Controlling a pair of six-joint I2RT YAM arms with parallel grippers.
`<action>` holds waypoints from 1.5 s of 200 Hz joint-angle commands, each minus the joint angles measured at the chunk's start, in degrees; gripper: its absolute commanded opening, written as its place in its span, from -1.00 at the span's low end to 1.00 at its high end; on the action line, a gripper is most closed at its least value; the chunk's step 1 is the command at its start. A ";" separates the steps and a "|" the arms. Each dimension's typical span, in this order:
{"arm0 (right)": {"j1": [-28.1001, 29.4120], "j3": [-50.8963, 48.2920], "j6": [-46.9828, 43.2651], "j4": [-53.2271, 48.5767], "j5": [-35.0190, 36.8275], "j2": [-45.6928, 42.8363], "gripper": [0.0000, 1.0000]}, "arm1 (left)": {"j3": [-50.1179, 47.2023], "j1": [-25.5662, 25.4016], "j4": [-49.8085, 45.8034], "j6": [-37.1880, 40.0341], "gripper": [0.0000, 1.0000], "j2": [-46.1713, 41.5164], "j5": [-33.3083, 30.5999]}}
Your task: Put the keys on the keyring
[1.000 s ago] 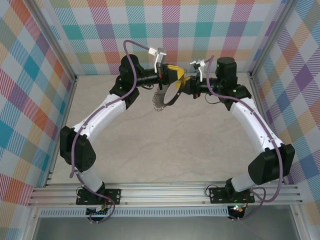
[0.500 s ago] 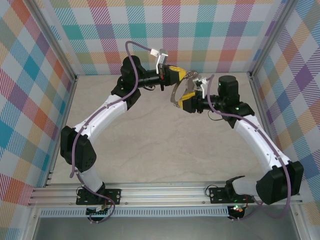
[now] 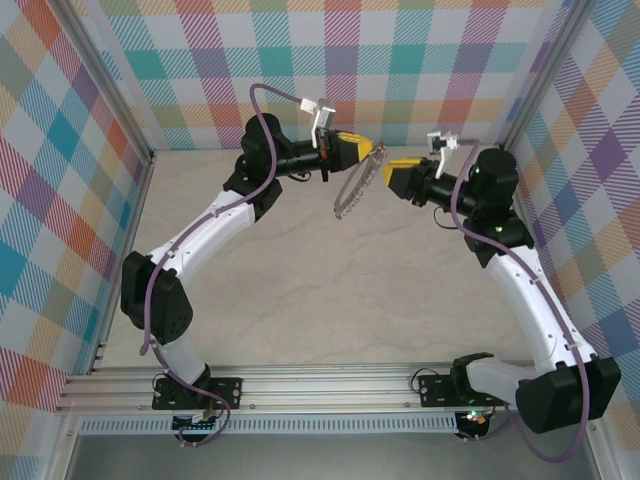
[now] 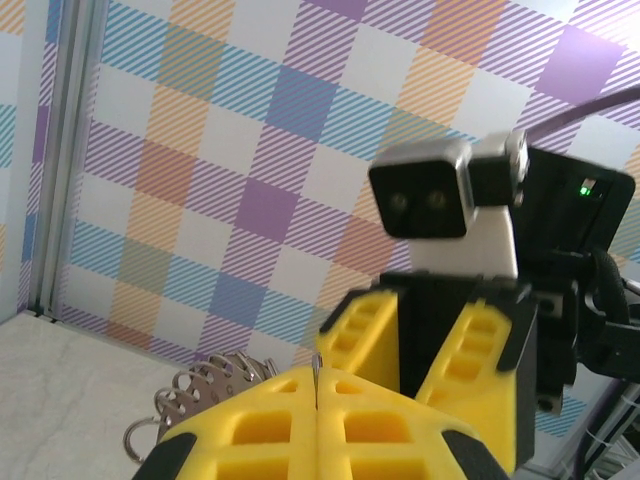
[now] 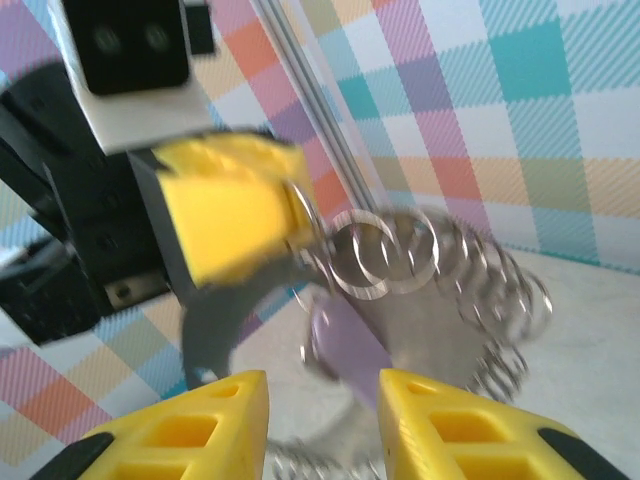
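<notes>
In the top view my left gripper (image 3: 373,150) is shut on the top edge of the keyring (image 3: 350,190), a grey ring edged with wire loops that hangs slanting below it. The left wrist view shows the thin metal edge pinched between my shut yellow fingers (image 4: 250,420), with the loops (image 4: 200,385) off to the left. My right gripper (image 3: 386,170) is open, just right of the ring and apart from it. In the right wrist view a blurred lilac key (image 5: 345,335) hangs under the ring's loops (image 5: 390,255), beyond my open right gripper (image 5: 325,425).
Both grippers are held high above the pale table (image 3: 320,290), near the back checked wall (image 3: 400,60). Metal frame posts (image 3: 530,90) stand at the back corners. The right gripper's yellow fingers (image 4: 480,340) face the left wrist camera at close range.
My right gripper opened and drew back to the right, away from the ring. The keyring swung and now hangs from the left gripper alone, with the lilac key dangling at it.
</notes>
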 commanded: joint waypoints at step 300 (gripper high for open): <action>-1.66 5.36 25.85 26.22 -13.70 13.26 -0.62 | 0.07 -0.49 5.78 -2.09 -1.00 0.04 -0.07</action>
